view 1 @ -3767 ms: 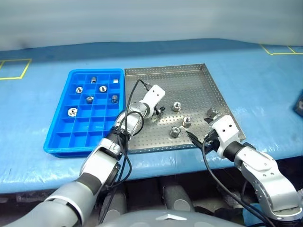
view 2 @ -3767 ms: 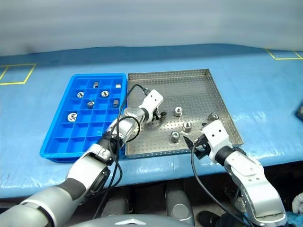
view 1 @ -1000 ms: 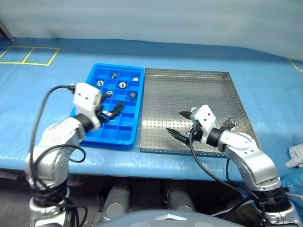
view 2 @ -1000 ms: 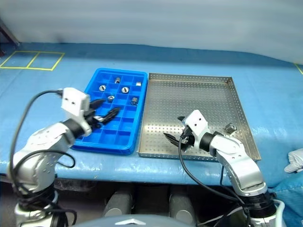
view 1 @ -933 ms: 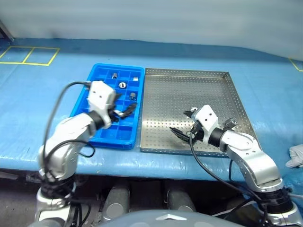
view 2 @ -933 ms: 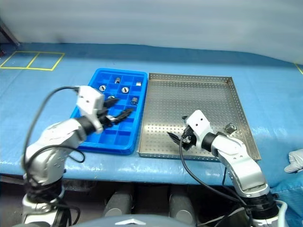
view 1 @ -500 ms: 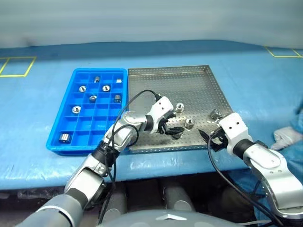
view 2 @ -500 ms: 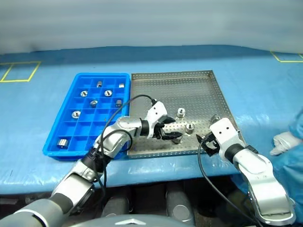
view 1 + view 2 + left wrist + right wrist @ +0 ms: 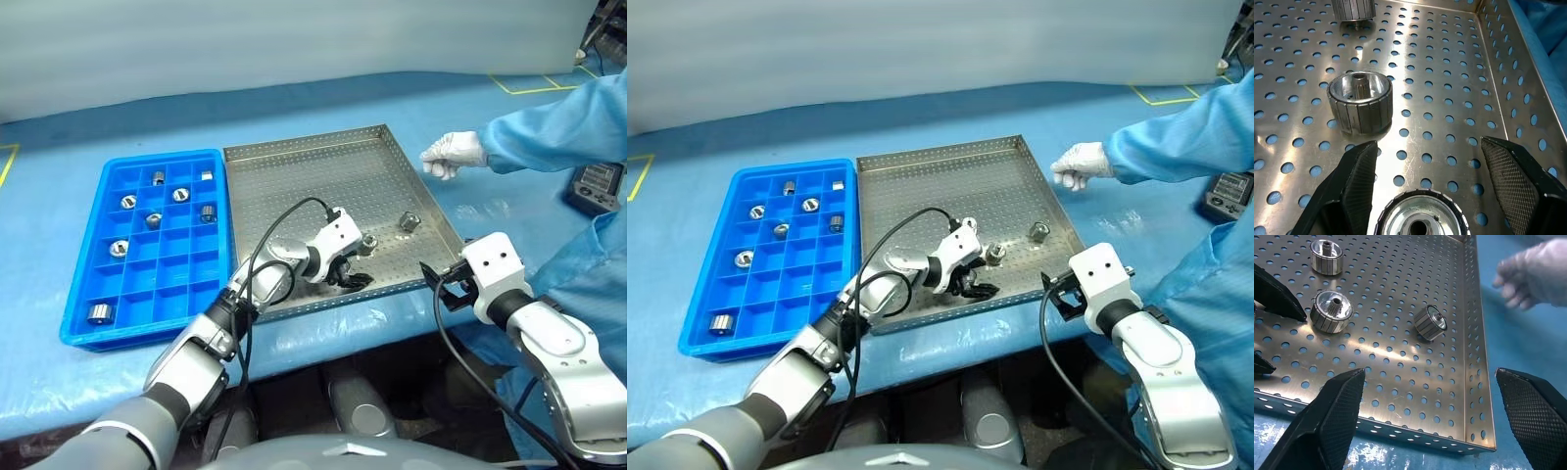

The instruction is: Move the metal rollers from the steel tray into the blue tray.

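My left gripper (image 9: 351,278) hangs open low over the near part of the steel tray (image 9: 304,186). One metal roller (image 9: 1422,220) stands between its fingers with a gap on each side. A second roller (image 9: 1360,102) stands just ahead and a third (image 9: 1353,8) farther on. Another roller (image 9: 409,222) lies on its side near the tray's right rim. My right gripper (image 9: 437,284) is wide open and empty at the tray's near right corner, just outside the rim. The blue tray (image 9: 186,264) sits left of the steel tray, with several rollers (image 9: 98,313) in its compartments.
A person's gloved hand (image 9: 454,152) rests on the blue table just right of the steel tray, with the blue sleeve (image 9: 549,122) reaching in from the right. A black device (image 9: 596,183) lies at the far right. The person's blue clothing (image 9: 593,264) stands close to my right arm.
The camera has swung right. My left gripper moved farther over the steel tray and came around a roller. My right gripper drew back rightward. A person's hand came into view.
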Controlling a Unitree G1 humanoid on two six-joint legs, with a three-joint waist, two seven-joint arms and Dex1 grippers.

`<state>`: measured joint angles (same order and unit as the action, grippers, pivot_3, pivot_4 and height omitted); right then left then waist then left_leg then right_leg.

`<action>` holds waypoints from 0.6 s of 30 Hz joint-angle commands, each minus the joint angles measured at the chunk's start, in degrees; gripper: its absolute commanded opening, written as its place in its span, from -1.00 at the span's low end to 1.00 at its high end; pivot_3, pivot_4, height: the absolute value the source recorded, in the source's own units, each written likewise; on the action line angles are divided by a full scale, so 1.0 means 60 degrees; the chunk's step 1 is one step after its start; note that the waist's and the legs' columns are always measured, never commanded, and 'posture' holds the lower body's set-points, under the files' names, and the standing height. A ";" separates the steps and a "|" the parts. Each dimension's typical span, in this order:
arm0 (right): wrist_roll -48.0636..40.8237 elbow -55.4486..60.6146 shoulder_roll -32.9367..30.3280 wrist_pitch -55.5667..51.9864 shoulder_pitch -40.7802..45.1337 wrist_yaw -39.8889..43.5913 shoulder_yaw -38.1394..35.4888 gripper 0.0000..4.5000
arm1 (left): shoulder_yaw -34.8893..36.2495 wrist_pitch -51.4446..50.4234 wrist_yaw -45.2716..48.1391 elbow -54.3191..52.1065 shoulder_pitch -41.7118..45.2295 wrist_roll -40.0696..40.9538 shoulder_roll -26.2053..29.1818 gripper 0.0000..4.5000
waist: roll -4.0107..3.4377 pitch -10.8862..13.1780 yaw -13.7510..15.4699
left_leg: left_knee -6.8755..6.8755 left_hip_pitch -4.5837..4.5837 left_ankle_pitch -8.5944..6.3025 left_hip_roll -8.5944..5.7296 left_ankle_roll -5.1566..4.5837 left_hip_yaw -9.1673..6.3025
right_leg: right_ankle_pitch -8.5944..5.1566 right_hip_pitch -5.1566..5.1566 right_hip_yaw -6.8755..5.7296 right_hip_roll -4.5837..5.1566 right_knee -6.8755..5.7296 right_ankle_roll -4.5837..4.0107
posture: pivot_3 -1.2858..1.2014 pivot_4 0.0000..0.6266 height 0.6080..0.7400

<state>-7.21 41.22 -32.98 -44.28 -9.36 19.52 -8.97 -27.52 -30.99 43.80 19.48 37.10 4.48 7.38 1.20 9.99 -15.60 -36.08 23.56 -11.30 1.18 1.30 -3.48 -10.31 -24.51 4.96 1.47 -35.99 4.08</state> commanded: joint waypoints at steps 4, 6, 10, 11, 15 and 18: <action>0.0099 -0.0112 0.0046 0.0185 0.0477 0.0012 0.0268 1.00 | 0.0437 -0.0424 -0.0208 -0.1093 -0.0388 -0.0149 0.0670 0.63 | -0.0002 -0.0001 -0.0136 | 0.0006 -0.0007 0.0001 0.0001 -0.0002 -0.0003 | 0.0000 0.0000 0.0000 -0.0002 -0.0009 0.0000 | -0.14 -0.52 1.00; 0.0101 -0.0191 0.0049 0.0209 0.0592 0.0029 0.0359 1.00 | 0.0547 -0.0569 -0.0288 -0.1415 -0.0517 -0.0149 0.0826 0.63 | -0.0002 -0.0001 -0.0102 | 0.0014 -0.0007 0.0001 0.0001 -0.0002 -0.0005 | 0.0000 -0.0001 0.0000 -0.0003 -0.0009 0.0000 | -0.14 -0.52 1.00; 0.0115 -0.0365 0.0035 0.0285 0.0794 0.0077 0.0499 1.00 | 0.0649 -0.0765 -0.0359 -0.1634 -0.0642 -0.0150 0.0967 0.63 | -0.0002 -0.0001 0.0002 | 0.0018 0.0002 0.0001 -0.0003 -0.0002 -0.0005 | -0.0001 -0.0005 0.0004 -0.0002 -0.0004 0.0000 | -0.12 -0.52 1.00; 0.0122 -0.0391 0.0033 0.0295 0.0846 0.0081 0.0533 1.00 | 0.0641 -0.0779 -0.0371 -0.1628 -0.0664 -0.0160 0.0961 0.63 | -0.0002 -0.0001 0.0047 | 0.0019 0.0002 0.0001 -0.0003 -0.0003 -0.0005 | -0.0002 -0.0005 0.0004 -0.0002 -0.0003 0.0001 | -0.12 -0.52 1.00; 0.0120 -0.0484 0.0020 0.0343 0.1037 0.0135 0.0632 1.00 | 0.0478 -0.0701 -0.0223 -0.1660 -0.0777 -0.0200 0.0929 0.47 | -0.0002 -0.0001 0.0176 | 0.0019 -0.0001 0.0001 -0.0003 -0.0002 -0.0005 | -0.0002 -0.0005 0.0006 -0.0003 -0.0005 0.0002 | -0.11 -0.52 1.00; 0.0132 -0.0545 0.0007 0.0397 0.1098 0.0191 0.0743 1.00 | 0.0499 -0.0752 -0.0218 -0.1788 -0.0864 -0.0149 0.0828 0.06 | -0.0002 -0.0001 0.0264 | 0.0019 -0.0002 0.0001 -0.0003 -0.0002 -0.0005 | -0.0002 -0.0004 0.0006 -0.0003 -0.0005 0.0002 | -0.11 -0.52 1.00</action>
<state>-6.83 36.99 -32.77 -43.19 -3.46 20.34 -4.46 -24.31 -35.46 42.27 10.40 32.30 3.37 12.61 1.19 9.99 -14.01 -35.96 23.55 -11.30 1.17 1.28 -3.51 -10.32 -24.54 5.00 1.45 -36.02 4.09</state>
